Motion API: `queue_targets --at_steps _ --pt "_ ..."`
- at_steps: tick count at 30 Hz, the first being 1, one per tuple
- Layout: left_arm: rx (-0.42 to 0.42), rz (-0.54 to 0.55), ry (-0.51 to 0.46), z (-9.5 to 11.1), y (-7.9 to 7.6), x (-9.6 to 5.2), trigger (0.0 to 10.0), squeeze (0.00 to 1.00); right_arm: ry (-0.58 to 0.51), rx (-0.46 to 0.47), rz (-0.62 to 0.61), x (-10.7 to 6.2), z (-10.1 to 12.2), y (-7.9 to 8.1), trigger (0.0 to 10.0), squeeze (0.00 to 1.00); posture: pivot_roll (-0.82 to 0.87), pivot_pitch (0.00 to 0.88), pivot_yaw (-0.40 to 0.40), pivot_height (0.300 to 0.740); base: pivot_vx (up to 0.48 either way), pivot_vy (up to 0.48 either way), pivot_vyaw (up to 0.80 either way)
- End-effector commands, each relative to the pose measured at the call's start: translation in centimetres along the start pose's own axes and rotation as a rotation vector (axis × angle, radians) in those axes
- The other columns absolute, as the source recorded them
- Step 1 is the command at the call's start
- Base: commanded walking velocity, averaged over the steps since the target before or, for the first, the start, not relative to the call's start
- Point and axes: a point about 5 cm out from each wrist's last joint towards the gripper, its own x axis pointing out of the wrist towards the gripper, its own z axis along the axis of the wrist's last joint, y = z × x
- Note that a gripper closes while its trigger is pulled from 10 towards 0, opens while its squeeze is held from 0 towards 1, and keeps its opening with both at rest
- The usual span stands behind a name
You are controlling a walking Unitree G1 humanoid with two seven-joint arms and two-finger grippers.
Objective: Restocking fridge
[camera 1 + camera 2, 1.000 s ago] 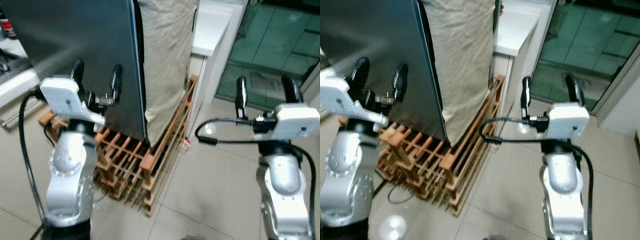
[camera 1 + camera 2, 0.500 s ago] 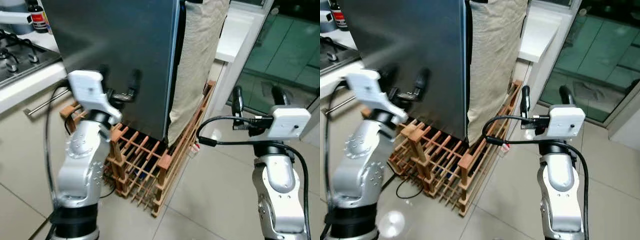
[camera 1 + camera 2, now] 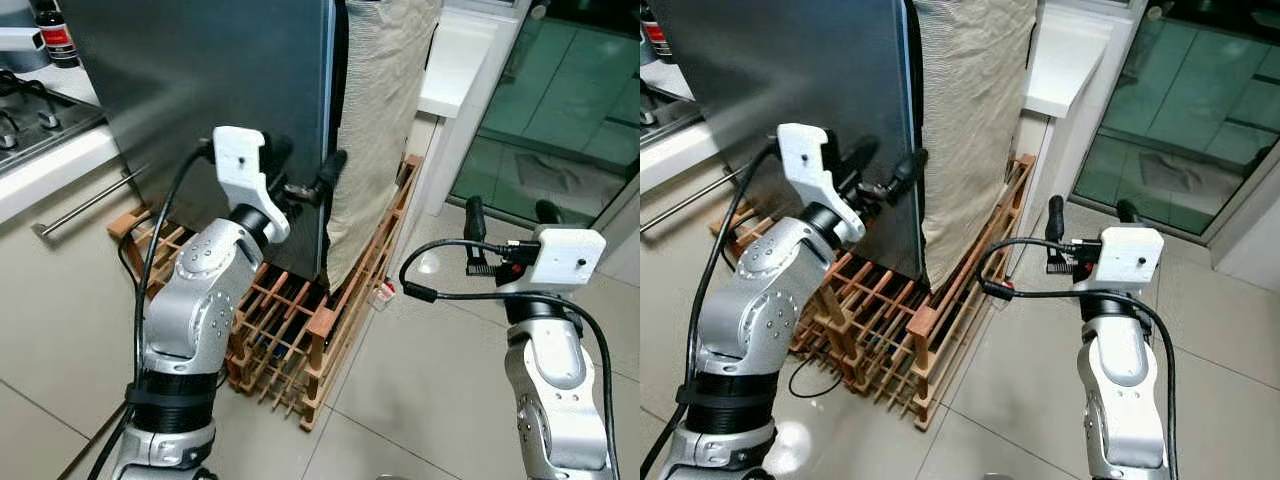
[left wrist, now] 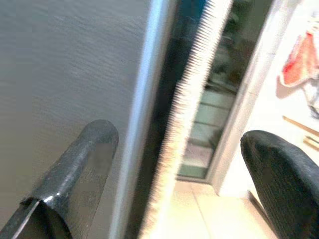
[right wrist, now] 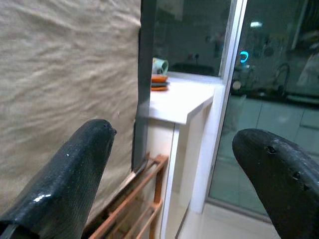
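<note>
1. Left gripper (image 3: pixel 305 172) is up against the big dark fridge (image 3: pixel 200 90), with its two black fingers spread wide and nothing between them.
2. One finger (image 4: pixel 75 169) lies on the flat front of the fridge door, and the other finger (image 4: pixel 284 174) is out past the door's edge (image 4: pixel 147 99).
3. That edge runs straight up and down, so I think the fingers must close sideways to catch it.
4. Right gripper (image 3: pixel 505 218) is also wide and holds nothing. It hangs well apart, out over the floor tiles (image 3: pixel 440 370), so the left arm is much nearer.
5. A beige cloth (image 3: pixel 380 110) hangs just beside the door edge.
6. Under the fridge sits a wooden rack (image 3: pixel 300 330).
</note>
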Motion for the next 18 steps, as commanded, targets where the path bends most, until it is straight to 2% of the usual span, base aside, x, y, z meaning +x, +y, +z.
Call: queue_targets --at_steps 1,3,7,11,13,18 --pt "-0.017 -0.052 0.030 -0.3 -1.0 -0.3 10.0 0.00 0.021 -0.001 -0.013 0.0 -0.3 -0.6 10.0 0.00 -0.13 0.000 0.009 0.740 0.000 0.000 0.00" --pt "-0.023 -0.064 0.069 -1.1 -1.5 -0.7 10.0 0.00 0.026 0.000 -0.012 0.0 -0.4 -0.5 10.0 0.00 -0.12 0.000 0.008 0.740 0.000 0.000 0.00" --pt "-0.020 -0.031 0.077 -1.6 -1.3 -0.6 10.0 0.00 0.028 -0.001 -0.010 0.0 -0.5 -0.4 10.0 0.00 -0.12 0.000 0.007 0.740 0.000 0.000 0.00" --pt "0.020 0.029 0.061 -1.8 -0.7 0.1 10.0 0.00 0.025 -0.002 -0.002 0.3 -0.5 -0.2 10.0 0.00 -0.12 0.000 0.008 0.740 0.000 0.000 0.00" --pt "0.040 0.092 0.039 -1.7 0.1 0.6 10.0 0.00 0.016 0.000 -0.003 0.6 -0.4 -0.2 10.0 0.00 -0.13 0.000 0.009 0.740 0.000 0.000 0.00" --pt "0.036 0.101 0.011 -1.6 -0.1 1.4 10.0 0.00 0.006 -0.001 -0.011 0.8 -0.2 -0.4 10.0 0.00 -0.13 0.000 0.009 0.740 0.000 0.000 0.00"
